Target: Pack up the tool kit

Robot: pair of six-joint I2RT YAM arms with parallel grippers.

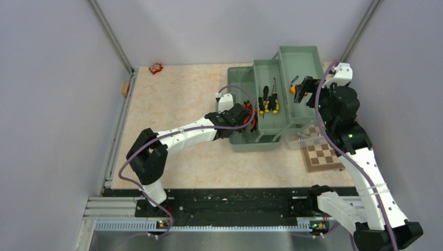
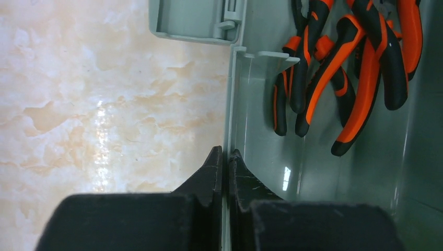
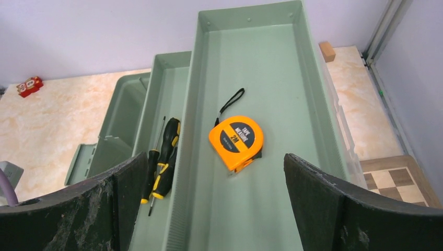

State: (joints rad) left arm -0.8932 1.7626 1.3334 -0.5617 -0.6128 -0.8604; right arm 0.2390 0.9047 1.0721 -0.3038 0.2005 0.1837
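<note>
The sage-green toolbox (image 1: 237, 78) stands open at the back of the table, its trays stepped up to the right. Orange-black pliers (image 2: 345, 63) lie in its bottom compartment. My left gripper (image 2: 225, 154) is shut on the thin left wall (image 2: 230, 104) of the box, one finger outside and one inside. Yellow-black screwdrivers (image 3: 166, 159) lie in the middle tray. The orange tape measure (image 3: 236, 142) rests in the upper tray (image 3: 292, 94). My right gripper (image 3: 215, 159) hangs open above that tray, with nothing between its fingers.
The brown-and-cream chessboard (image 1: 323, 154) lies right of the toolbox, under my right arm. A small red object (image 1: 155, 68) sits at the back left, a wooden block (image 1: 125, 88) at the left edge and another (image 3: 327, 51) right of the box at the back.
</note>
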